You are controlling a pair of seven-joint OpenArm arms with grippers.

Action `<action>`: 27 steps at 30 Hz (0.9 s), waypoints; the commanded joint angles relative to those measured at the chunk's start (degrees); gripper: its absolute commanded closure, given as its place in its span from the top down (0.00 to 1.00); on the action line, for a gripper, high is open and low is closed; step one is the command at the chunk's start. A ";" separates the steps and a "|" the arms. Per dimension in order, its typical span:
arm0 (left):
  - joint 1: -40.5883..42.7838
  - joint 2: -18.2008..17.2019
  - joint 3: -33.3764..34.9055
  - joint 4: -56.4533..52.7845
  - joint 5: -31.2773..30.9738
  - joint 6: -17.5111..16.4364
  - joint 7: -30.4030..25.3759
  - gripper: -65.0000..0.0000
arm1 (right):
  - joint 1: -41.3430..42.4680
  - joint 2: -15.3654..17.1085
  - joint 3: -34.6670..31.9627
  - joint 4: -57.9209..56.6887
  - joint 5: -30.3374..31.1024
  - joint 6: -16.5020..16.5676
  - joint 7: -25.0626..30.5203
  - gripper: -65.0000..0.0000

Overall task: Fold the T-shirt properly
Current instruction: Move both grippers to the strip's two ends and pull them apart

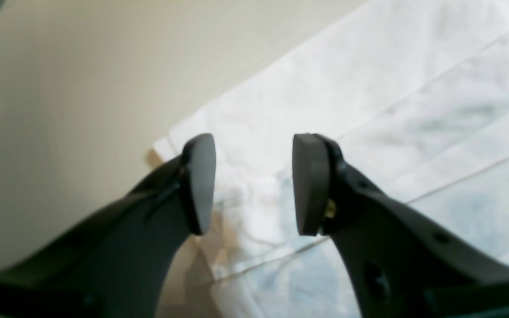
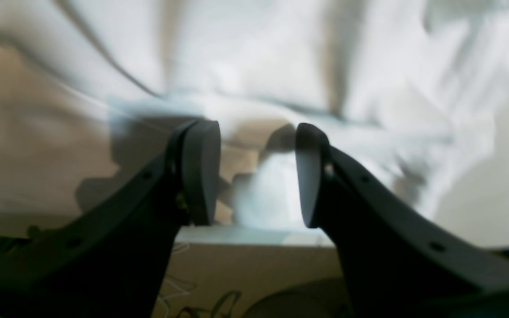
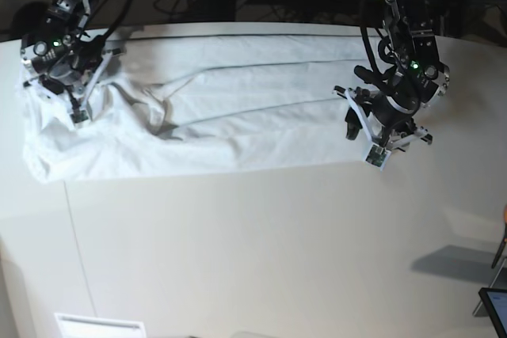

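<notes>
Left gripper (image 1: 253, 185) and right gripper (image 2: 258, 176) — jaws apart, empty.

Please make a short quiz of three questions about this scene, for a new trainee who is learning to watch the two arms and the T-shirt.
1. True or false: the T-shirt lies in a long band across the table.
2. In the base view, which end effector hangs over the cloth's right end? A) left B) right
3. Does either end effector pinch fabric between its pads?

Key
1. True.
2. A: the left end effector is at that end; the right end effector is at the rumpled end.
3. No: in both wrist views the pads stand apart, with cloth beyond the gap, not in it.
</notes>
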 commanded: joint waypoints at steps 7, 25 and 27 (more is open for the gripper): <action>0.78 1.90 -0.09 0.62 -0.56 0.49 -7.79 0.00 | 0.62 2.38 5.69 1.23 0.18 -0.05 1.59 0.40; 12.65 5.33 0.44 -5.18 3.31 2.51 -24.76 0.00 | -0.52 3.61 8.50 -6.33 0.27 -0.05 35.18 0.07; 12.65 5.94 0.44 -7.99 6.03 5.24 -26.43 0.00 | 0.36 3.96 8.41 -9.41 0.27 -0.05 35.35 0.06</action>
